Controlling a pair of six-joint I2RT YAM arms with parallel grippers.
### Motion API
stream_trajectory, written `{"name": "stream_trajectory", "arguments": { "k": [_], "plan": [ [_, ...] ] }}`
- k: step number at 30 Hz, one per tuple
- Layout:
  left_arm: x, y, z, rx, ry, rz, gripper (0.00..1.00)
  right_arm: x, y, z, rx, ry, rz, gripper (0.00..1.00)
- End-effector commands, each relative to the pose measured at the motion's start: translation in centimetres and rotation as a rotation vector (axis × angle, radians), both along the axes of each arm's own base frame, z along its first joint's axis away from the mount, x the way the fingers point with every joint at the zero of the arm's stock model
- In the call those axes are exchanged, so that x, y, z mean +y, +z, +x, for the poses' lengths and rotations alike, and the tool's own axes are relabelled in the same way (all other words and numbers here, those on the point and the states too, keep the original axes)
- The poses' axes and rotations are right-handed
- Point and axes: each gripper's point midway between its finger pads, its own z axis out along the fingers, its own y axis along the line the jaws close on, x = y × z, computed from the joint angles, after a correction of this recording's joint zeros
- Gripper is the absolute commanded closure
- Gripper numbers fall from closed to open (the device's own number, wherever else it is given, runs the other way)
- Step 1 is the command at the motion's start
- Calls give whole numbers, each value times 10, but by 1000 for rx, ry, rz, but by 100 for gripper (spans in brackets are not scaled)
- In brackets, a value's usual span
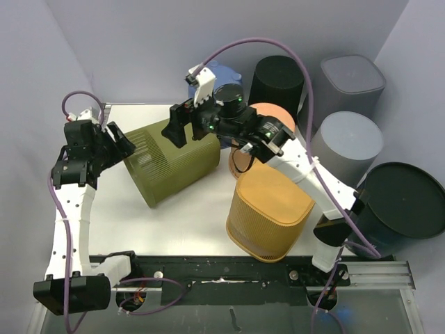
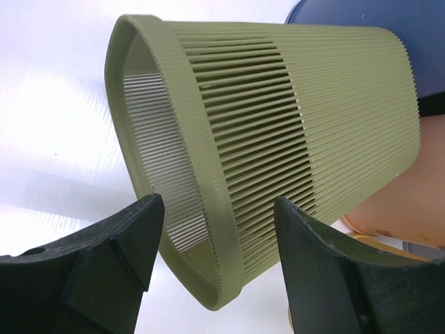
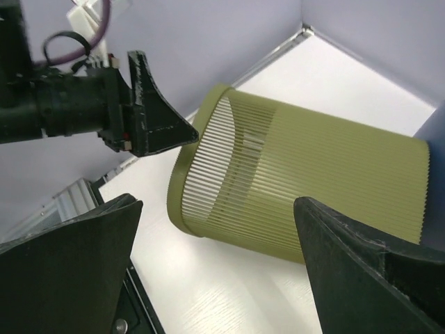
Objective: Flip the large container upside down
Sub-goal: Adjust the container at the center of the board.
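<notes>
Black left gripper (image 1: 119, 142): far left of the table; fingers apart on either side of the open rim of the olive container (image 1: 174, 163). In its own wrist view (image 2: 217, 205) neither pad is seen pressing the rim, and the finger bases are cut off at the bottom edge.
Olive container: ribbed, lying on its side on the white table (image 1: 188, 223), left of centre, with the mouth toward the left and the closed base toward the back right. From above, the base end is covered by the right gripper (image 1: 188, 108). Whether the mouth end rests on the table or hangs just above it cannot be told.
Right gripper: over the base end, fingers spread wide, clamped on nothing. Its wrist view (image 3: 217, 209) shows its own two dark fingers, cropped at the lower corners, with the ribbed wall (image 3: 313, 181) below them.
Blue container (image 1: 221, 73): behind the right wrist, mostly hidden.
Peach container (image 1: 268, 111): round, largely covered by the right arm.
Mustard container (image 1: 271, 212): ribbed, right of centre, flat closed face up; its back edge is covered by the arm.
Black bin (image 1: 277, 80): back right, lower part hidden.
Grey bins (image 1: 351, 80): two, back right, one behind the other.
Dark round bin (image 1: 403, 202): far right, touching the edge of the view.
</notes>
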Motion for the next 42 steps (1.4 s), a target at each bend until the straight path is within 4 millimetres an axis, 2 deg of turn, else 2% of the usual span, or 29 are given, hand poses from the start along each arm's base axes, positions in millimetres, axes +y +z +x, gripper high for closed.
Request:
{"name": "stream_trajectory", "arguments": {
  "k": [1, 5, 8, 10, 11, 14, 18, 19, 24, 28, 33, 38, 42],
  "plan": [
    [-8, 12, -4, -60, 6, -47, 36, -1, 10, 12, -18, -56, 25, 2],
    [-21, -4, -7, -45, -21, -120, 38, 4, 6, 16, 40, -96, 78, 2],
    [-28, -10, -6, -44, -47, -157, 44, 16, -3, 12, 100, -89, 128, 2],
    [-32, -13, -5, -46, -63, -172, 53, 23, -15, 13, 117, -128, 119, 2],
    [-33, -13, -5, -47, -67, -174, 61, 26, -20, 13, 117, -153, 104, 2],
    [-30, -12, -4, -56, -62, -158, 76, 26, -34, 23, 115, -251, 57, 2],
    [-20, -8, -3, -66, -33, -104, 98, 17, -52, 37, 150, -380, 52, 2],
    [-17, -6, -3, -69, -31, -88, 100, 11, -54, 40, 150, -415, 58, 2],
    [-8, -2, -3, -75, -28, -20, 100, -7, -71, 49, 168, -499, 35, 2],
    [17, -10, -5, -27, 73, 61, 100, -21, -77, 55, 180, -561, 11, 2],
    [12, -9, -1, -42, 38, 57, 100, -22, -87, 59, 199, -570, -12, 2],
    [18, -5, 0, -50, 10, 122, 100, -22, -104, 65, 245, -546, -50, 3],
    [11, -7, 0, -68, -58, 135, 100, -20, -106, 75, 327, -394, -14, 2]
  ]
}}
